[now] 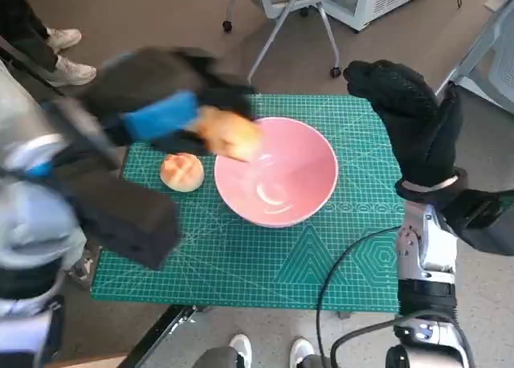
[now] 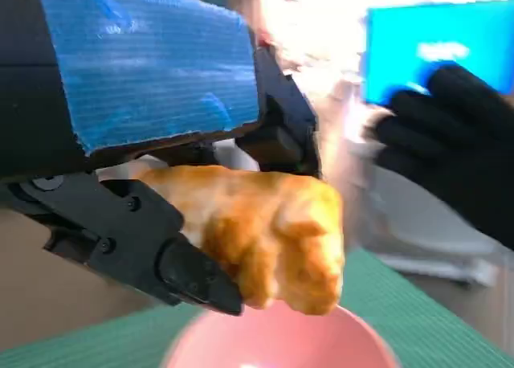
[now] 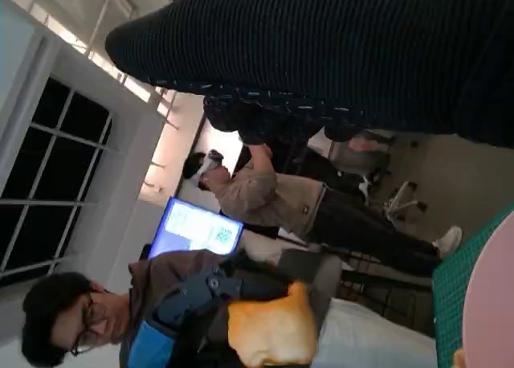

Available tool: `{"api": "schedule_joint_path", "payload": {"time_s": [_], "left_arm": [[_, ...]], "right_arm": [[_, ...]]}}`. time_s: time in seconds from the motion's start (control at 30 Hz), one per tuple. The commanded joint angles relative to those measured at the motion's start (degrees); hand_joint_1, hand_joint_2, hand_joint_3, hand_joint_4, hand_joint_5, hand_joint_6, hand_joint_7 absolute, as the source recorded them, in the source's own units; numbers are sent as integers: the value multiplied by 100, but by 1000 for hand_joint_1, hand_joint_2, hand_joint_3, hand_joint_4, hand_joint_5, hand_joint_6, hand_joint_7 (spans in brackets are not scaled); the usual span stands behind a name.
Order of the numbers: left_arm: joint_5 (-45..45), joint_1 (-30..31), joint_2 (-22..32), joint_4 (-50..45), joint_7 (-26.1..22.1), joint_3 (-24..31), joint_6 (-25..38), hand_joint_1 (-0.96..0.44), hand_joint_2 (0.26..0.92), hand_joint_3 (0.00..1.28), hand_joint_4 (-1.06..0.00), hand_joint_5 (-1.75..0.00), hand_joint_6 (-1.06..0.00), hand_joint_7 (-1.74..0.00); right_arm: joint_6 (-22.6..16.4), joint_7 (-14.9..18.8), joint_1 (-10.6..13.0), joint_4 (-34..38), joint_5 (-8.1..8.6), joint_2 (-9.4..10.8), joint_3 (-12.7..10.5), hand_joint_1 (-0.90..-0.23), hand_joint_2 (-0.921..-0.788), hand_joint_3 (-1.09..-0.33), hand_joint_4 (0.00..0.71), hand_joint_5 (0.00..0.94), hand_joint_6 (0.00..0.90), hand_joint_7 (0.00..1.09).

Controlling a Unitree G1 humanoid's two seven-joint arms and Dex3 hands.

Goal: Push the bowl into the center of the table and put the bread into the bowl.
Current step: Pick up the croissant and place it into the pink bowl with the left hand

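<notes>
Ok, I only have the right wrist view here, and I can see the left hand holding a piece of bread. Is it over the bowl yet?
Observer: Yes. In the head view the left hand holds the bread above the far-left rim of the pink bowl.
Operator: Is anything in the bowl already?
Observer: No, the head view shows its inside bare.
Operator: Is there more bread?
Observer: One round bun lies on the green mat left of the bowl, apart from it.
Operator: And my right hand?
Observer: The right hand is raised at the table's far right corner, holding nothing.
</notes>
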Motion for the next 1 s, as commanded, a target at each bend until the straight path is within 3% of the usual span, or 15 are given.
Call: {"api": "schedule_joint_path", "payload": {"time_s": [0.03, 0.2, 0.27, 0.33, 0.4, 0.47, 0.53, 0.57, 0.6, 0.63, 0.67, 0.7, 0.83, 1.0], "left_arm": [[142, -434, -312, 774, 140, -293, -366, 1, 896, 36, -771, -1212, -752, -893], [249, -671, -602, 1539, 312, -487, -802, 0, 916, 43, -709, -1066, -696, -1165], [304, -723, -690, 1775, 373, -551, -910, 0, 918, 41, -716, -1043, -678, -1201], [377, -753, -765, 1973, 436, -617, -960, 0, 919, 36, -719, -1089, -677, -1156], [453, -757, -831, 2130, 486, -670, -964, 2, 918, 44, -674, -1269, -735, -954], [502, -751, -897, 2268, 481, -711, -920, 3, 920, 55, -658, -1329, -729, -913], [503, -731, -948, 2413, 435, -741, -871, 1, 920, 96, -618, -1294, -652, -1077], [494, -720, -963, 2471, 412, -749, -856, 128, 921, 127, -594, -1316, -582, -855], [491, -707, -978, 2539, 353, -772, -789, 172, 921, 139, -584, -1324, -580, -732], [490, -700, -986, 2586, 311, -788, -743, 77, 887, 121, -500, -958, -532, -506], [484, -685, -991, 2615, 241, -803, -658, 16, 875, 92, -490, -635, -513, -340], [479, -676, -994, 2632, 193, -812, -601, -38, 862, 67, -441, -406, -472, -217], [442, -618, -980, 2602, -6, -816, -345, -152, 837, 27, -301, -106, -366, -57], [436, -474, -903, 2378, -110, -770, -125, -256, 819, 8, -178, -18, -284, -9]], "right_arm": [[26, 45, 115, 15, -4, -52, -4, -659, -921, -796, 163, 1, -1, 470], [22, 50, 138, -1, 5, -76, -27, -662, -921, -795, 164, 1, -1, 469], [22, 44, 150, -22, 3, -84, -34, -660, -921, -795, 164, 1, -1, 469], [18, 36, 165, -46, -1, -93, -40, -660, -921, -794, 165, 2, -1, 468], [11, 27, 185, -72, -6, -102, -47, -657, -921, -792, 165, 2, -1, 464], [7, 13, 207, -107, -13, -111, -54, -654, -921, -793, 166, 2, -1, 463], [6, -10, 230, -150, -22, -119, -60, -649, -921, -794, 166, 2, -1, 462], [7, -20, 239, -168, -26, -121, -63, -646, -921, -797, 166, 2, -1, 462], [4, -31, 248, -181, -29, -125, -71, -645, -921, -799, 166, 2, -1, 462], [4, -40, 255, -194, -33, -126, -76, -644, -921, -800, 166, 2, -1, 461], [-5, -53, 257, -191, -40, -128, -86, -643, -921, -801, 167, 2, -1, 461], [-10, -62, 258, -190, -46, -129, -93, -643, -921, -801, 167, 2, -1, 461], [-21, -102, 258, -188, -54, -129, -123, -643, -921, -796, 170, 4, -1, 465], [-31, -151, 240, -167, -44, -121, -136, -654, -921, -791, 172, 4, -1, 468]]}}
